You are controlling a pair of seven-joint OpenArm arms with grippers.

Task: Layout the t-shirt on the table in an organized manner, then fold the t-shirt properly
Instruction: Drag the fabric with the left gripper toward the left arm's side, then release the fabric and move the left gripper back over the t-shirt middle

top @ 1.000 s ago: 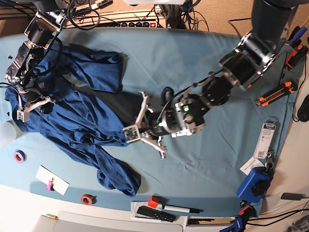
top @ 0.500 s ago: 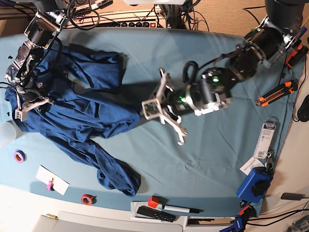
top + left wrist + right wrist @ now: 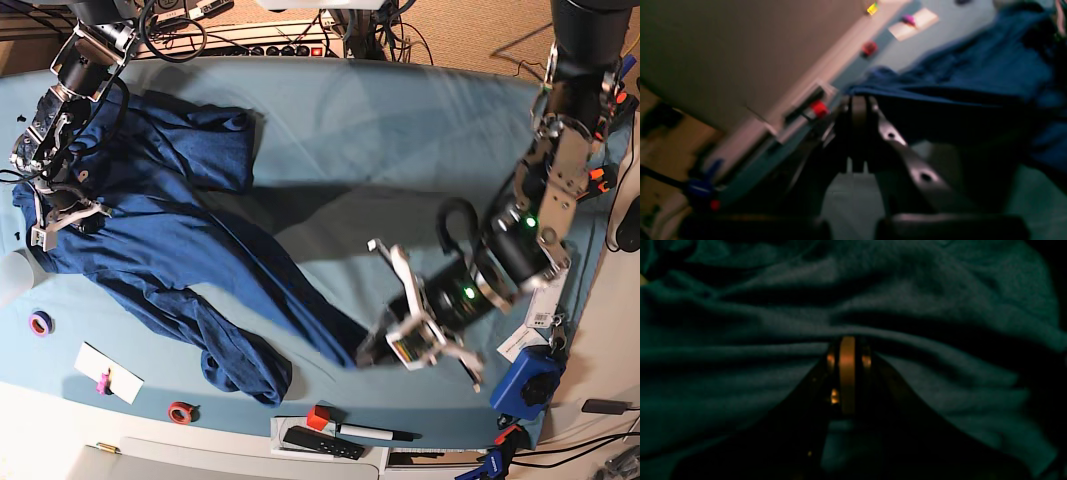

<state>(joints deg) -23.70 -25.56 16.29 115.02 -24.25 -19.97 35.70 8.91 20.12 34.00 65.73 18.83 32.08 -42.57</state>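
Left claw (image 3: 385, 348) clamps the t-shirt's (image 3: 170, 250) corner, stretching it toward the counter's (image 3: 380, 130) near right; right claw (image 3: 62, 215) pinches fabric at far left.

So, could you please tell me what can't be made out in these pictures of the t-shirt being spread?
- Left wrist view: motion blur smears the left gripper and the t-shirt edge it pinches.
- Right wrist view: very dark; the right gripper is buried in folds.
- Base view: the marker label is too small to read.
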